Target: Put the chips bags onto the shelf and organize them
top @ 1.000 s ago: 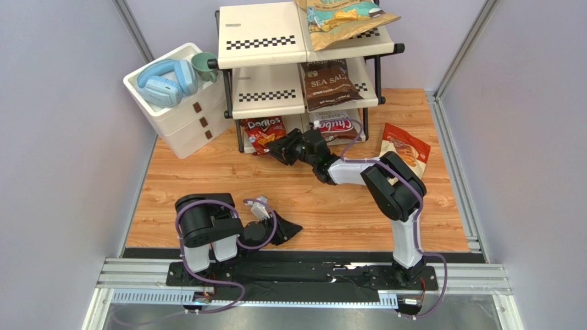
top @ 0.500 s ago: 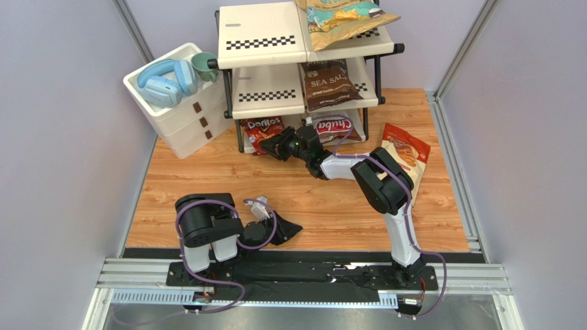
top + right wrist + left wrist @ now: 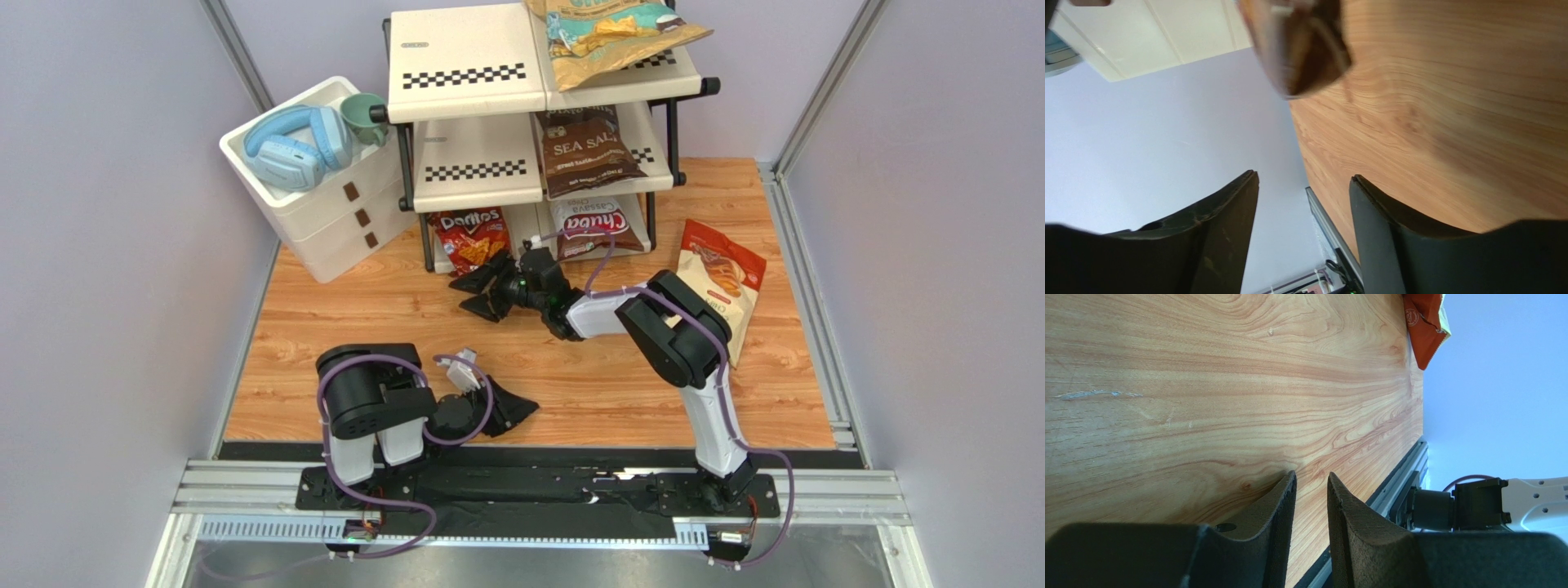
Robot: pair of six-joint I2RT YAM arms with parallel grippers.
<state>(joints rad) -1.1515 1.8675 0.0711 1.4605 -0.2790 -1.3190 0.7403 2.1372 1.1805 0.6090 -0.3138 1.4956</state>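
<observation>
Wooden counter (image 3: pixel 368 337): my right hand (image 3: pixel 476 295) has backed off the shelf (image 3: pixel 466 76), released and empty; Chuba bag (image 3: pixel 596 227) apparently seated below; cream bag (image 3: pixel 724 270) still unplaced.

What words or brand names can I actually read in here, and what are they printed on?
"SEA SALT": dark brown bag, middle tier of the shelf.
"Doritos": red bag, bottom tier.
"Chuba": white-red bag, bottom tier.
Too small to read: the print on the tan-and-teal bag, the cream bag, and the shelf's small top label.
</observation>
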